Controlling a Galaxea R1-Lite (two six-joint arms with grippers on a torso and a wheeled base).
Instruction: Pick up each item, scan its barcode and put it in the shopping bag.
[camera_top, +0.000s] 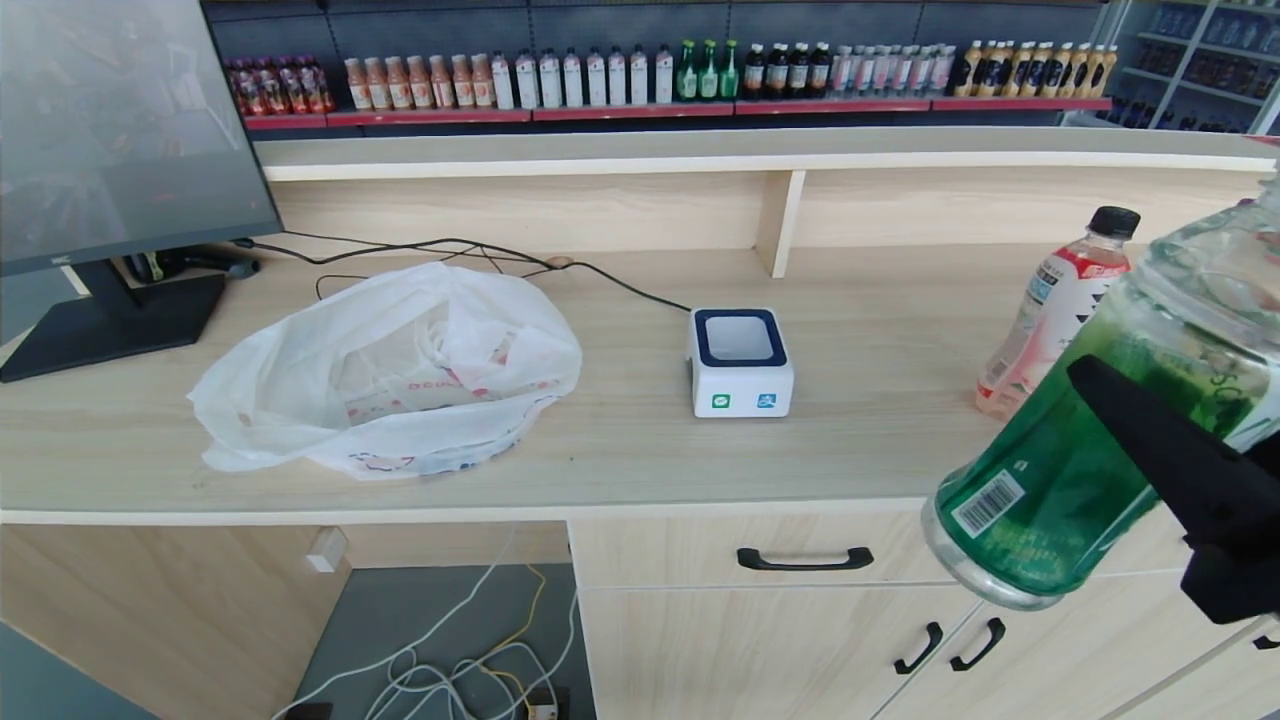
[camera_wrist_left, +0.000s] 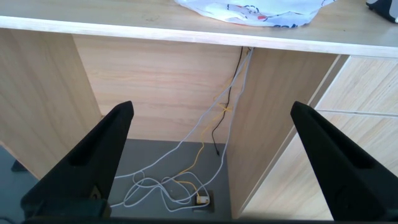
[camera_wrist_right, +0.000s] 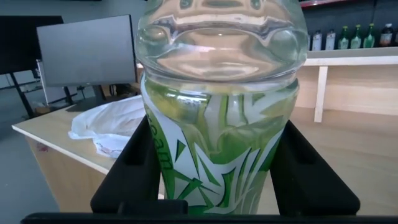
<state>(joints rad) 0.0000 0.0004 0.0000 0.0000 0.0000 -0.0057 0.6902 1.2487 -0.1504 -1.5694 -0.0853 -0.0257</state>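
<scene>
My right gripper (camera_top: 1190, 470) is shut on a large green bottle (camera_top: 1090, 430), held tilted in the air off the counter's front right edge, its base and barcode label (camera_top: 987, 503) facing forward and down. In the right wrist view the green bottle (camera_wrist_right: 221, 124) sits between my black fingers (camera_wrist_right: 140, 168). The white scanner (camera_top: 740, 362) stands mid-counter. A white shopping bag (camera_top: 390, 370) lies open to its left. A pink drink bottle (camera_top: 1055, 315) stands upright at the right. My left gripper (camera_wrist_left: 208, 168) hangs open just above the counter's height, in front of the shopping bag (camera_wrist_left: 255, 11).
A monitor (camera_top: 120, 130) on a black stand occupies the counter's far left, with a cable running to the scanner. A raised wooden ledge (camera_top: 760, 150) backs the counter. Drawers with black handles (camera_top: 805, 558) lie below. Loose cables (camera_wrist_left: 180, 186) lie on the floor in the knee space.
</scene>
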